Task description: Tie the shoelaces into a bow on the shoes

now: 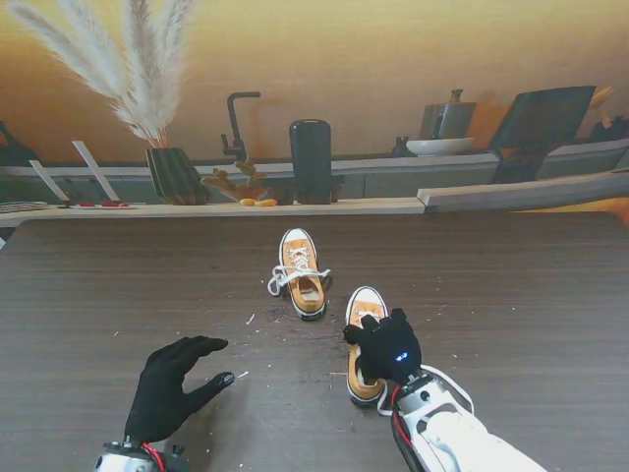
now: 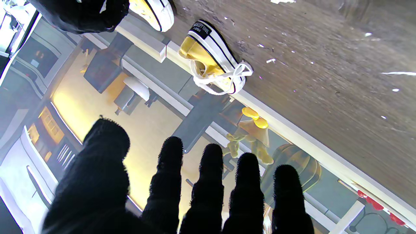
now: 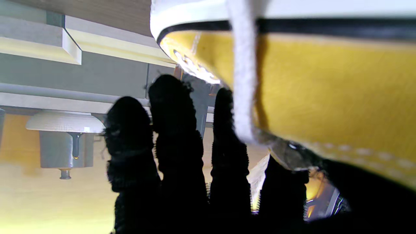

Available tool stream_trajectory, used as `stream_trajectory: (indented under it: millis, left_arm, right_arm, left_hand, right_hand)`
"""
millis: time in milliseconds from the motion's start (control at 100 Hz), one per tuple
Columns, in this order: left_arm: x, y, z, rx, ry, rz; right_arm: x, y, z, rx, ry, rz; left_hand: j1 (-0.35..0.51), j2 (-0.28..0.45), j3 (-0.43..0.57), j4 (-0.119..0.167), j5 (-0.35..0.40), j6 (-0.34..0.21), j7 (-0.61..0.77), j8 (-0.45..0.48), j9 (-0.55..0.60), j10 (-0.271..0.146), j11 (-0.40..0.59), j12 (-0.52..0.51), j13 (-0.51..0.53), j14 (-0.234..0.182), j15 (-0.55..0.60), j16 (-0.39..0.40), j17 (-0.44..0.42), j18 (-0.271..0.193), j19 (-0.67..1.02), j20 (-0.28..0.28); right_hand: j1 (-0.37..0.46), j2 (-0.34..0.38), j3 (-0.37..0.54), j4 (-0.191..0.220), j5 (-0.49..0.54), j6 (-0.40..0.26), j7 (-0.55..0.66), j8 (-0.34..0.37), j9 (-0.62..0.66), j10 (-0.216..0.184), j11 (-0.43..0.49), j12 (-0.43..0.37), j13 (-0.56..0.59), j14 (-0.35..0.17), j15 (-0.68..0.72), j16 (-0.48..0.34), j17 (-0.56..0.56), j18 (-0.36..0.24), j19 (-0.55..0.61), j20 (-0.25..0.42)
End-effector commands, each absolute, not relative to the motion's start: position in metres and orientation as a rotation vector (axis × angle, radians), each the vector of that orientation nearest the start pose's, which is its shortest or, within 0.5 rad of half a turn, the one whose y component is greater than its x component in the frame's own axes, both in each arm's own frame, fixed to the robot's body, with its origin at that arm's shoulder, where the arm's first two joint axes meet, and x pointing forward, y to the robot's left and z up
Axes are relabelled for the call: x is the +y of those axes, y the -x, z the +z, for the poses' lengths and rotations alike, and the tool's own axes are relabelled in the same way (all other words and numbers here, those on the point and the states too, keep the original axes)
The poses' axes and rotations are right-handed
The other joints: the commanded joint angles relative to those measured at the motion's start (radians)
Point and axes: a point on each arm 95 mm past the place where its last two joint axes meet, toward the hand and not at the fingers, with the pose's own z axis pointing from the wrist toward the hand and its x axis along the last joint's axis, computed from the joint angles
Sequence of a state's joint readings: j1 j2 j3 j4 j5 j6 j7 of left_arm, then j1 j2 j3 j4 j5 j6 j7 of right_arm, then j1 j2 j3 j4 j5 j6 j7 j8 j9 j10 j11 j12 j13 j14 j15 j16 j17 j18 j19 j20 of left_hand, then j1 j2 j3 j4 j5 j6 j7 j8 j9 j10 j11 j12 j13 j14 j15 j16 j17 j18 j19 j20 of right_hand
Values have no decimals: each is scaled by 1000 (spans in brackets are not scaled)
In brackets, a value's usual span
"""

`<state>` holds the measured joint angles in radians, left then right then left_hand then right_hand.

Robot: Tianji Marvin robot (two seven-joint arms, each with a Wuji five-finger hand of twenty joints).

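Two yellow sneakers with white toe caps stand mid-table. The far shoe [image 1: 302,277] [image 2: 211,55] has its white lace [image 1: 283,279] lying in loops over its left side. The near shoe [image 1: 364,339] [image 3: 325,84] lies under my right hand [image 1: 386,351], whose black-gloved fingers [image 3: 175,136] and thumb close on the shoe's side. A white lace [image 3: 243,81] hangs across those fingers. My left hand [image 1: 175,385] hovers to the left of both shoes and nearer to me, open with its fingers [image 2: 208,182] spread and holding nothing.
A ledge at the table's far edge carries a ribbed vase of pampas grass [image 1: 173,173], a yellow toy figure [image 1: 236,184] and a black cylinder [image 1: 311,160]. Small white specks [image 1: 250,319] lie scattered on the dark wood table [image 1: 511,295].
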<state>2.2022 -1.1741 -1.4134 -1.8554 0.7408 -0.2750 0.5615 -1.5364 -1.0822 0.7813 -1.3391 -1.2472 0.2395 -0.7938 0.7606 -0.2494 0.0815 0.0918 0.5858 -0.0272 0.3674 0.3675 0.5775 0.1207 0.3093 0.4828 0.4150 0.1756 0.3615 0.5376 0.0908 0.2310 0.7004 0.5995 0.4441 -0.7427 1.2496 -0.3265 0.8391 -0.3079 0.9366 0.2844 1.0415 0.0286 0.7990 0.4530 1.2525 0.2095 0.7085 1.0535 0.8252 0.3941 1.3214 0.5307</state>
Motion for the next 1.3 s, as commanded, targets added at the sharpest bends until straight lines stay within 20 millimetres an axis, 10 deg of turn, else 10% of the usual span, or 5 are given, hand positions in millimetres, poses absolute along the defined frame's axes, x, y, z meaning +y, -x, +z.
stream_trajectory:
  millis: [0,430,1290]
  left_arm:
    - [19,-221,-347,892,1460,-1936]
    - [16,-221,-348,906,1462,-1940]
    - [16,-220,-346,903,1465,-1942]
  right_arm:
    - [69,-314,-405,1347,-618,1591]
    - [67,-308,-396,1314,-681,1625]
    - [64,-302,-391,1369,-724,1631]
  left_hand:
    - [-4,41,23,17,26,51,4,12,4,4,-3,20,18,3,8,10,2,28,13,-14]
    - [-5,43,22,17,23,49,1,11,-1,3,-6,19,16,3,6,9,3,28,13,-15]
    - [-3,44,19,17,22,49,-2,11,-5,6,-10,17,14,4,4,9,1,28,9,-15]
  right_hand:
    - [-118,119,-67,-14,14,17,73,18,-9,14,-18,-18,-5,41,-21,30,-20,14,-8,-7]
    - [-324,259,-169,148,62,97,-164,236,-44,29,-37,-23,-13,69,-98,86,-67,23,-27,0]
    - [-421,311,-310,130,-31,111,-225,240,-135,29,-55,-26,-114,71,-156,128,-157,20,-73,7]
